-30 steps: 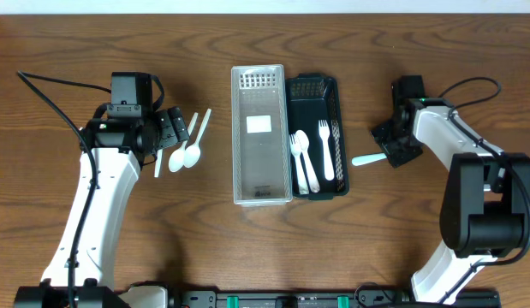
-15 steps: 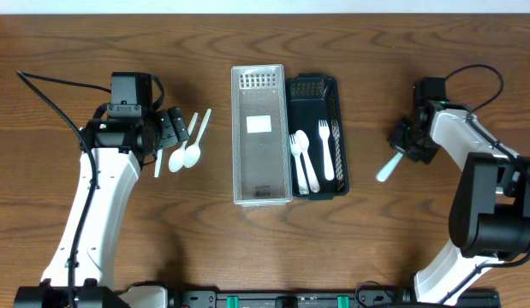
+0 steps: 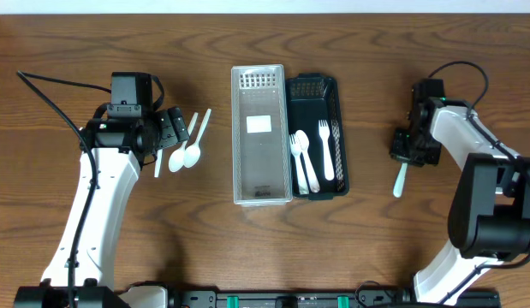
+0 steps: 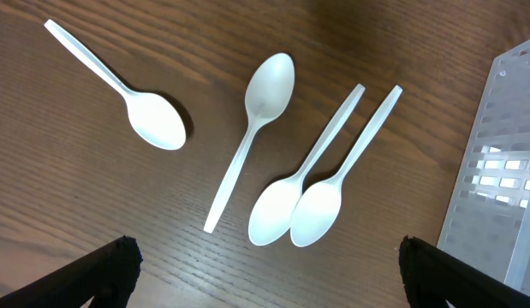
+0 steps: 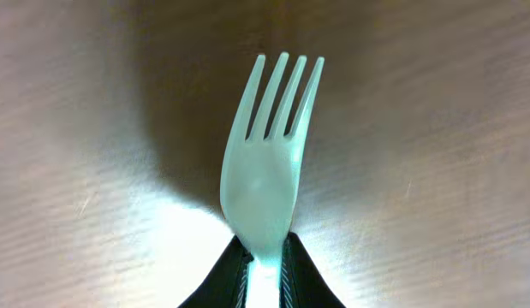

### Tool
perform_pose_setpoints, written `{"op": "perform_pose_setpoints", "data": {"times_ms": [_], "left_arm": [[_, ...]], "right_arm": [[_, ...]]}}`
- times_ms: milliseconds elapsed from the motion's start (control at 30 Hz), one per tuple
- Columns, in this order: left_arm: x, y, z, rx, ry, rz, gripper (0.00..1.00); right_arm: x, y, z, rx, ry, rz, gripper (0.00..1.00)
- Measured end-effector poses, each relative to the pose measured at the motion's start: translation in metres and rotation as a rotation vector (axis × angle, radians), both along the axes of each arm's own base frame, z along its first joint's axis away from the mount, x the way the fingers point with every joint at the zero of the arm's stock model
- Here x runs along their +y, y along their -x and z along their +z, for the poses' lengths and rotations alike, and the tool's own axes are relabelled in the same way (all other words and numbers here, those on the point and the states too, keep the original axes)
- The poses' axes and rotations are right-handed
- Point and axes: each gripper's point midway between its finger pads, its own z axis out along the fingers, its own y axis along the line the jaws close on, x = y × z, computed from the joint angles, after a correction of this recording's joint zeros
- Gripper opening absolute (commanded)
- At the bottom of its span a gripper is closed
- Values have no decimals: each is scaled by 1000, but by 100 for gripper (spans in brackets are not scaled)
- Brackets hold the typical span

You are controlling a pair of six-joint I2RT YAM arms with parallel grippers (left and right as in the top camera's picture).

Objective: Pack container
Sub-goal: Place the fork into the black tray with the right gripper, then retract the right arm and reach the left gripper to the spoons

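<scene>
Right tool pinches a fork at three o'clock; left tool, spread wide, hangs over four spoons at nine o'clock.

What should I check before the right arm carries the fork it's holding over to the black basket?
1. Right gripper shut on the fork handle: ok.
2. Fork sits centred between the fingers, tines pointing away from the wrist: ok.
3. Fork lifted off the table: cannot tell.
4. Black basket has bare floor at its far end, beyond the cutlery already in it: ok.
5. Left gripper open over the loose spoons, on the other side of the baskets from the right arm's route: ok.
</scene>
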Motion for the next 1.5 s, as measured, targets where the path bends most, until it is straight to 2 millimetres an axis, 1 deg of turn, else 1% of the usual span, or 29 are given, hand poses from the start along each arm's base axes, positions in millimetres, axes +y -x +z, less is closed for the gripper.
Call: {"op": "perform_pose_setpoints", "data": {"times_ms": [33, 67, 100, 167, 233, 267, 300, 367, 400, 467, 500, 567, 667, 733, 800, 867, 933, 967, 1000, 1067, 1100, 1167, 1233, 1267, 1300, 1367, 1467, 1500], "left_arm": [[0, 0, 0, 0, 0, 0, 98], [0, 0, 0, 0, 0, 0, 98], [0, 0, 0, 0, 0, 0, 98], [0, 0, 0, 0, 0, 0, 98], [0, 0, 0, 0, 0, 0, 98], [0, 0, 0, 0, 0, 0, 98], [0, 0, 0, 0, 0, 0, 98], [0, 0, 0, 0, 0, 0, 98], [0, 0, 0, 0, 0, 0, 98], [0, 0, 0, 0, 0, 0, 98], [0, 0, 0, 0, 0, 0, 98], [0, 0, 0, 0, 0, 0, 98], [0, 0, 0, 0, 0, 0, 98], [0, 0, 0, 0, 0, 0, 98], [0, 0, 0, 0, 0, 0, 98], [0, 0, 0, 0, 0, 0, 98], [0, 0, 0, 0, 0, 0, 98], [0, 0, 0, 0, 0, 0, 98], [0, 0, 0, 0, 3, 1, 98], [-5, 0, 0, -2, 35, 8, 98], [-7, 0, -1, -1, 54, 11, 98], [-17, 7, -4, 29, 117, 9, 98], [-25, 16, -8, 72, 164, 8, 98], [-28, 19, -9, 85, 184, 7, 98], [-31, 21, -10, 94, 200, 5, 98], [-35, 24, -10, 106, 227, 6, 98], [-37, 26, -11, 116, 237, 8, 98], [-36, 27, -11, 123, 232, 11, 98]], "right_arm": [[7, -2, 9, -8, -3, 26, 1], [16, -7, 21, -36, -10, 57, 1], [28, -16, 37, -86, -23, 93, 1], [58, -36, 79, -220, -63, 173, 1], [87, -48, 115, -344, -107, 243, 1], [108, -50, 139, -418, -136, 296, 1], [124, -49, 155, -463, -158, 337, 1], [151, -43, 172, -506, -195, 403, 1], [164, -38, 174, -509, -214, 433, 1], [184, -31, 169, -489, -237, 476, 1], [192, -28, 161, -471, -242, 491, 1], [205, -23, 140, -421, -246, 512, 2], [217, -19, 107, -341, -240, 527, 21], [222, -17, 91, -304, -237, 526, 35], [222, -16, 81, -282, -236, 514, 49], [222, -18, 83, -289, -239, 501, 63], [220, -25, 91, -315, -247, 478, 72], [217, -31, 99, -337, -251, 462, 79], [212, -39, 108, -364, -255, 440, 89], [196, -57, 134, -437, -258, 388, 95], [184, -67, 148, -479, -261, 353, 96], [152, -82, 177, -560, -254, 269, 97], [111, -92, 199, -622, -239, 168, 98], [90, -93, 205, -639, -227, 114, 99], [68, -93, 208, -642, -215, 62, 99], [29, -86, 204, -613, -199, -42, 99], [-8, -71, 191, -548, -183, -152, 99], [-16, -68, 189, -534, -181, -175, 99]]}}
